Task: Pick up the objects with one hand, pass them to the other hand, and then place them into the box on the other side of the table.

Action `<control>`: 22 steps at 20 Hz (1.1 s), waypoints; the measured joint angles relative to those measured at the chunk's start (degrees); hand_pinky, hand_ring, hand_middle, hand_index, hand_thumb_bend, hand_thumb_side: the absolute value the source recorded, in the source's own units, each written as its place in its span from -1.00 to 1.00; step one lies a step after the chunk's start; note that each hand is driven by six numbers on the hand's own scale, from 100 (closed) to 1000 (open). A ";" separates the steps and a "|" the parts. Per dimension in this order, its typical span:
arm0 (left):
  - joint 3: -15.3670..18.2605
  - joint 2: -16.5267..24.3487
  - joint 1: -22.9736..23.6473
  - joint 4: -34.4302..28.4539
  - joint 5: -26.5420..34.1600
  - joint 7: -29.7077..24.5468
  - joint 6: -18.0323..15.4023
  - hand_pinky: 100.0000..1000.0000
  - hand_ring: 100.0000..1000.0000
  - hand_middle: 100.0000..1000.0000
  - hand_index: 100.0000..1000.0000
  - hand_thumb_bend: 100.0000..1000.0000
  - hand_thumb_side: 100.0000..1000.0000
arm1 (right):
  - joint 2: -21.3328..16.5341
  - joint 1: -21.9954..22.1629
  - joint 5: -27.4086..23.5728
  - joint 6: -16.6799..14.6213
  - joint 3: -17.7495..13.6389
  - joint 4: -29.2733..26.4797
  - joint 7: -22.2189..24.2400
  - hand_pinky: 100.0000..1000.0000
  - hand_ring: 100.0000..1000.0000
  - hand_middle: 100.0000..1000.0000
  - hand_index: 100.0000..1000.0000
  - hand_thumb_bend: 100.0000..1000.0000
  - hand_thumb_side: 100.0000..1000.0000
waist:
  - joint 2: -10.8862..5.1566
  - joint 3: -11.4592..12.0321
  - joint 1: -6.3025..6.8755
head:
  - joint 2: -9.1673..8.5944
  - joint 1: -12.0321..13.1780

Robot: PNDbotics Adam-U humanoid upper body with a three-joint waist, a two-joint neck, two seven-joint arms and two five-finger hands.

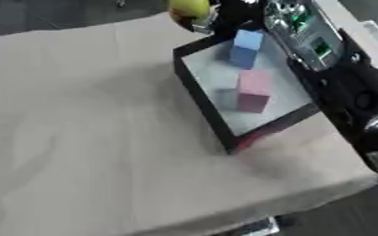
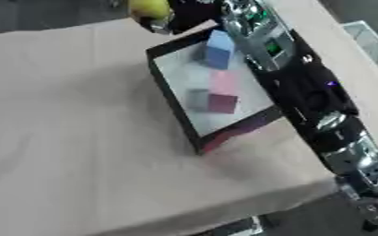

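A black-walled box [image 1: 201, 99] with a white floor sits on the right part of the table. Inside it lie a blue cube [image 1: 245, 48] at the far end and a pink cube [image 1: 254, 92] nearer the middle. My right arm runs up along the box's right side to the top edge of the view. There my right hand [image 1: 224, 17] is curled on a round yellow object [image 1: 188, 9], held just beyond the box's far corner. Most of the hand is dark and cut off by the picture's edge. My left hand shows in no view.
A beige cloth [image 1: 87, 120] covers the table, wrinkled on the left and in front. The table's front edge [image 1: 224, 214] runs across the lower right, with dark floor beyond it.
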 measured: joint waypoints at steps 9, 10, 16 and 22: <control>0.83 0.44 0.40 -0.33 0.35 1.16 0.29 0.82 0.57 0.46 0.68 -0.20 0.03 | -4.41 4.68 3.16 -2.78 -2.03 0.35 -0.47 0.71 0.41 -0.17 -0.21 -0.36 -0.95 | 0.00 0.01 0.01 | -0.54 -0.09; 0.89 0.44 0.43 -0.34 0.37 1.23 0.31 0.82 0.57 0.46 0.68 -0.20 0.03 | -4.67 4.90 3.60 -3.04 -2.10 0.50 -0.29 0.71 0.41 -0.17 -0.20 -0.36 -0.95 | 0.00 0.03 0.01 | -0.60 0.09; 1.29 0.44 0.59 -0.48 0.62 1.91 0.50 0.82 0.57 0.46 0.68 -0.20 0.03 | -5.62 5.94 5.50 -4.55 -2.77 1.42 0.79 0.72 0.46 -0.01 -0.01 -0.31 -1.00 | 0.00 0.08 0.01 | -1.06 0.96; 1.60 0.44 0.64 -0.66 0.72 2.41 0.53 0.82 0.57 0.46 0.68 -0.21 0.04 | -6.18 6.68 7.10 -7.07 -3.42 1.69 3.41 0.74 0.57 0.29 0.32 -0.35 -1.00 | 0.00 0.18 0.01 | -1.06 1.42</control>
